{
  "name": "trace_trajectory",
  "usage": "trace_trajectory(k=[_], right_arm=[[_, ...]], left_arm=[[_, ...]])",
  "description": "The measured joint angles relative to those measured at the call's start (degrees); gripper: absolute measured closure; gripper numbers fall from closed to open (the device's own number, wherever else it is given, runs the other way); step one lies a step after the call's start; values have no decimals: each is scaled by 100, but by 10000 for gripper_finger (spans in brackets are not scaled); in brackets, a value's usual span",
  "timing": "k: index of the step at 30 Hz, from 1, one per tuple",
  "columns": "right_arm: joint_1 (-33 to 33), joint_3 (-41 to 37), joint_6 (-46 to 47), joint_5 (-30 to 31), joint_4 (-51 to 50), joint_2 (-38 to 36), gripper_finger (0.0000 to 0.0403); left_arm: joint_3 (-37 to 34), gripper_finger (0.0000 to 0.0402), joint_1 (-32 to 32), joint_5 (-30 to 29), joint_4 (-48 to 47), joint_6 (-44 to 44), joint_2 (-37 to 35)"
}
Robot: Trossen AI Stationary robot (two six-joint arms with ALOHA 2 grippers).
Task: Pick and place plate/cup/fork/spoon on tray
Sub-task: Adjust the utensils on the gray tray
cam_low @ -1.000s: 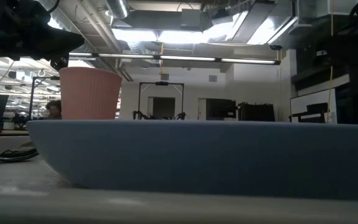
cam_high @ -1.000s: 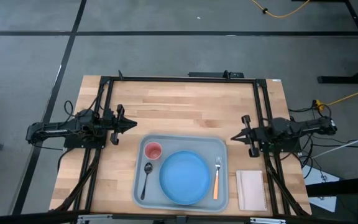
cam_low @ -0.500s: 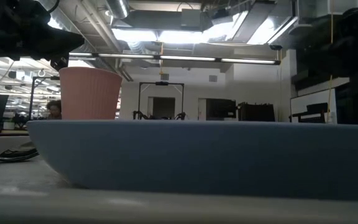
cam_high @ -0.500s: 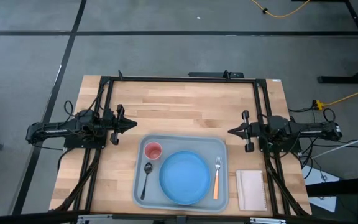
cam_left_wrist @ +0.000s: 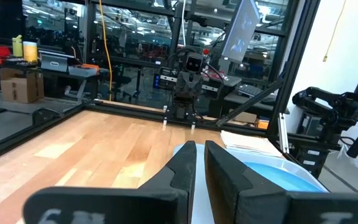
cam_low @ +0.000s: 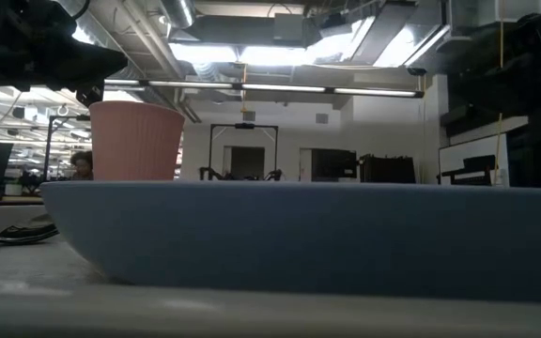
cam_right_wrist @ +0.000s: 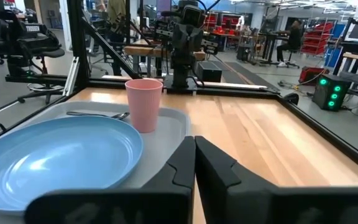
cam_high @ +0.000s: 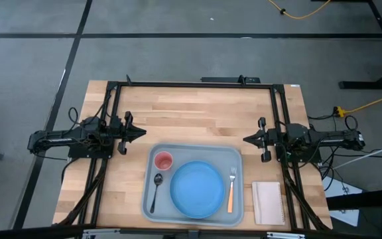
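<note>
Moved: against the picture from a second back, the right gripper (cam_high: 249, 139) sits a little farther up the high view and its arm lies straighter; the left gripper (cam_high: 142, 133) and everything on the tray (cam_high: 237, 156) are where they were.
Left gripper: at the table's left edge, pointing inward, clear of the tray's upper left corner; its fingers (cam_left_wrist: 182, 168) are nearly together with a thin slit between them, and nothing is in it.
Right gripper: at the table's right edge, pointing inward, just above the tray's upper right corner; its fingers (cam_right_wrist: 178, 168) are closed together and hold nothing.
Tray: lying toward the near edge of the table (cam_high: 197, 109), long side left to right.
Plate (cam_high: 197, 188): flat in the middle of the tray.
Cup (cam_high: 163, 160): upright in the tray's upper left corner, just beside the plate's rim; whether they touch cannot be told.
Spoon (cam_high: 156, 190): on the tray left of the plate, below the cup, bowl toward the cup.
Fork (cam_high: 231, 190): on the tray right of the plate, tines toward the far side, orange handle toward the near side.
Pad (cam_high: 268, 202): white, on the table just right of the tray, off it.
Low view: the plate's rim fills the foreground and the cup stands behind it at left.
</note>
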Motion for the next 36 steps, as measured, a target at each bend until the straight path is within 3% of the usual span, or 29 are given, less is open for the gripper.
trace_trajectory(k=[36], right_arm=[[1, 2, -2, 0, -7, 2, 386]], left_arm=[[0, 374, 0, -54, 54, 229, 0]])
